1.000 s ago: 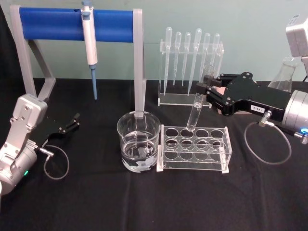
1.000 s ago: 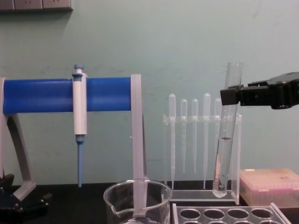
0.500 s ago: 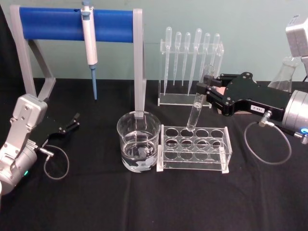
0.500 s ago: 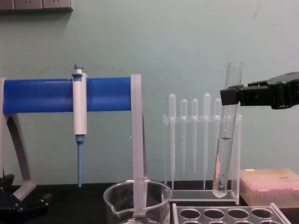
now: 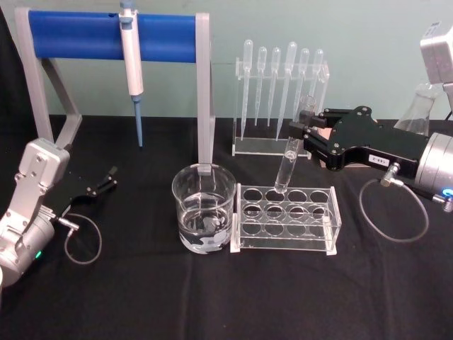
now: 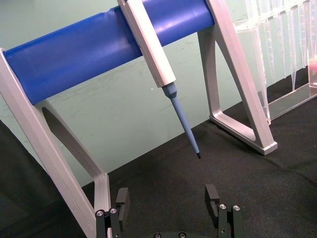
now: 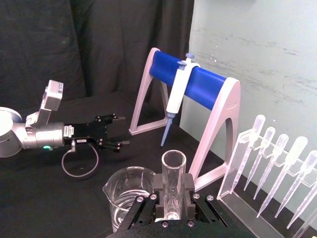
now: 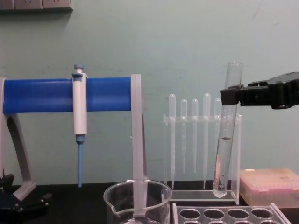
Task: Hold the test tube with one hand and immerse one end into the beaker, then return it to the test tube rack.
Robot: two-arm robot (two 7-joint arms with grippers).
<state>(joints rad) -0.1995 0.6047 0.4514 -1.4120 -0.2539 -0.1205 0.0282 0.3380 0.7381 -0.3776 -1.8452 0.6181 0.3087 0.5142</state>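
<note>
**Right end effector [image 5: 297,133] clamps test tube [image 5: 286,168] over test tube rack [image 5: 287,241]**

Left end effector [image 5: 106,181] sits idle, fingers apart, at the bench's [image 5: 212,304] left. Beaker [image 5: 185,212], holding water, stands just beside the rack's left end. Tube hangs tilted, bottom clear of a rear hole. Whether it was dipped is unclear; seating it remains.

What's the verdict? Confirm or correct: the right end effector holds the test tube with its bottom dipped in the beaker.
Not in the beaker. The right end effector holds the test tube with its bottom hanging above the test tube rack; the chest view shows it.
</note>
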